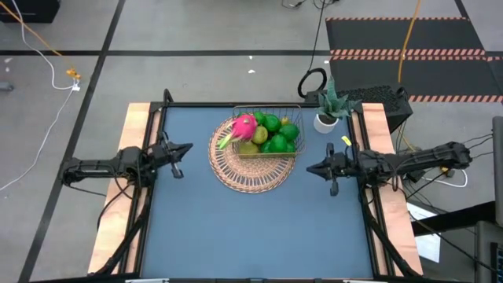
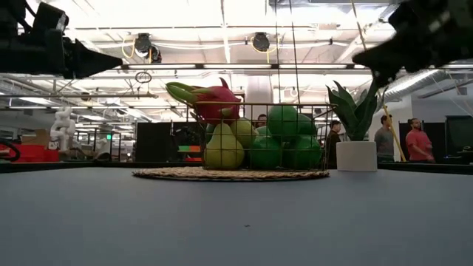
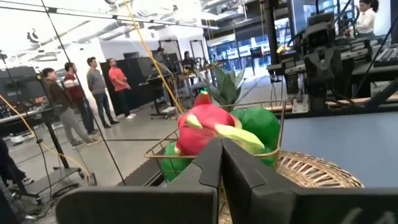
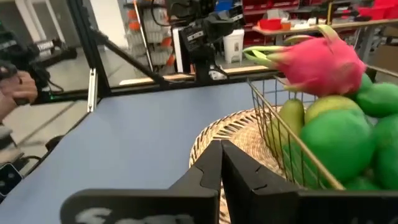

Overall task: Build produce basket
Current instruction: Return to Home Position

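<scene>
Now the basket sits upper centre in the high view on a round woven mat. It holds the pink dragon fruit, green limes and pears. My left hand hovers mid-left and my right hand mid-right. Both are level, fingers pressed together, pointing inward and clear of the basket. The blue bench fills the lower frame, and a potted plant stands right of the basket. People stand in the room beyond.
</scene>
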Robot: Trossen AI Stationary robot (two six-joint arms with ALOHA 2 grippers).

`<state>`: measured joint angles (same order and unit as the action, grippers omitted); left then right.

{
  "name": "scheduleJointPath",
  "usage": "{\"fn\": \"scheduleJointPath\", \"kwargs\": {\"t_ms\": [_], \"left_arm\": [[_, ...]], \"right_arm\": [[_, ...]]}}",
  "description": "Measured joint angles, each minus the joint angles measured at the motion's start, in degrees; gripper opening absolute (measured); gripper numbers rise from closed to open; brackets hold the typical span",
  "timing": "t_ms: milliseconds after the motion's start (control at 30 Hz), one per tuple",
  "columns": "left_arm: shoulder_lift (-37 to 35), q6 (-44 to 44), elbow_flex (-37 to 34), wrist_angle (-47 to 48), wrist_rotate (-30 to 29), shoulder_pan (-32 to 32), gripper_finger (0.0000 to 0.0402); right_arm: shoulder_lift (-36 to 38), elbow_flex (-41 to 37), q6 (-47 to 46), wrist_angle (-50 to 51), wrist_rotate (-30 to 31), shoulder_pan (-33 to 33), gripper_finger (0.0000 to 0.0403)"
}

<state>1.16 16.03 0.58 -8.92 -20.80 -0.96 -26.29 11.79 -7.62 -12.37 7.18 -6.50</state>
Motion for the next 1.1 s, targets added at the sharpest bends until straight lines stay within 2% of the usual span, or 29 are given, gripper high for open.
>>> {"fn": "scheduleJointPath", "kwargs": {"t_ms": [67,167,333,433,533,633,700,800,967,1100], "left_arm": [[0.0,0.0,0.0,-0.1,0.0,0.0,0.0015],[0.0,0.0,0.0,-1.8,0.0,0.0,0.0005],[0.0,0.0,0.0,-3.6,0.4,0.0,0.0011],[0.0,0.1,0.0,-4.0,2.9,0.0,0.0014],[-0.1,0.3,0.0,-5.2,6.4,0.0,0.0005],[-0.2,0.3,1.3,-2.9,7.7,0.0,0.0006],[-0.2,0.0,2.0,-0.3,7.7,0.0,0.0013],[-0.2,-0.5,2.1,1.5,7.7,0.0,0.0017],[-0.1,0.0,2.2,1.4,6.3,0.0,0.0004],[-0.1,-0.1,2.2,1.4,2.9,0.0,0.0010]], "right_arm": [[2.9,-3.3,-0.8,-1.8,0.1,0.1,0.0000],[6.2,-3.9,-1.1,-2.5,0.2,1.0,0.0000],[7.1,5.2,0.8,5.7,-2.1,2.0,0.0000],[3.3,6.9,0.2,4.3,-5.8,1.0,0.0000],[-0.3,3.6,1.1,0.5,-8.9,-1.3,0.0000],[2.2,0.0,2.7,2.0,-4.2,-1.7,0.0000],[5.4,-3.0,1.8,-4.0,-3.0,-1.0,0.0000],[7.9,-7.3,-0.7,-13.8,-9.2,-0.6,0.0000],[8.8,-9.1,-5.4,-12.5,-7.3,-0.8,0.0000],[5.4,-9.2,-4.8,-18.5,-7.3,-2.5,0.0000]]}}
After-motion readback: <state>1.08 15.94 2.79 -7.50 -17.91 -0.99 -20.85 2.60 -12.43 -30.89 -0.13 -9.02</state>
